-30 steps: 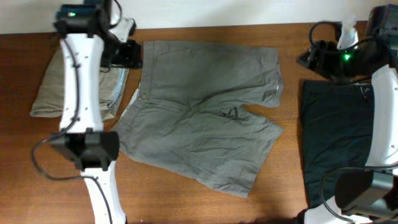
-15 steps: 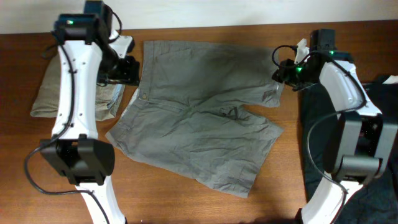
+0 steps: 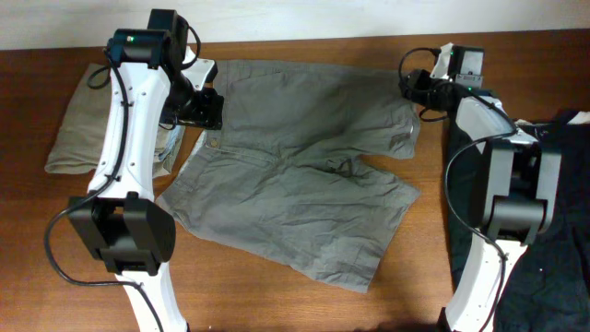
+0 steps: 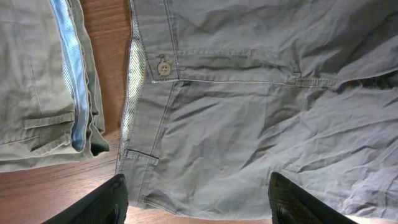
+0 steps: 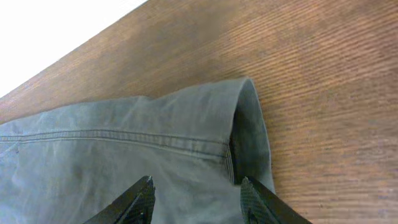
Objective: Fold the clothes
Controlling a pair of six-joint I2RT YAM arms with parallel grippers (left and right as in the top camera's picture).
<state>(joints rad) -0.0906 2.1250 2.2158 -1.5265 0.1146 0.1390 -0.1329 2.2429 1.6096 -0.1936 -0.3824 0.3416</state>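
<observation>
The wrinkled medium-grey cotton shorts (image 3: 295, 166) lie spread flat in the middle of the brown wooden bench (image 3: 230, 295), waistband to the left. The left claw (image 4: 199, 202) hovers released, fingers wide, over the waistband near its pale button (image 4: 164, 67). The right claw (image 5: 198, 202), likewise released, hangs above the far leg's hem corner. Folded khaki-beige shorts (image 3: 74, 138) lie at the left, a black garment (image 3: 493, 184) at the right

The spread shorts (image 3: 295, 166) lie flat mid-table (image 3: 277, 295), waistband to the left. Left of them, just beside the waistband, lies the folded pair (image 3: 69, 138); right of them, apart, lies a third garment (image 3: 489, 203). The left gripper (image 4: 199, 208) is over their waistband edge, the right gripper (image 5: 199, 202) over their far right corner.
</observation>
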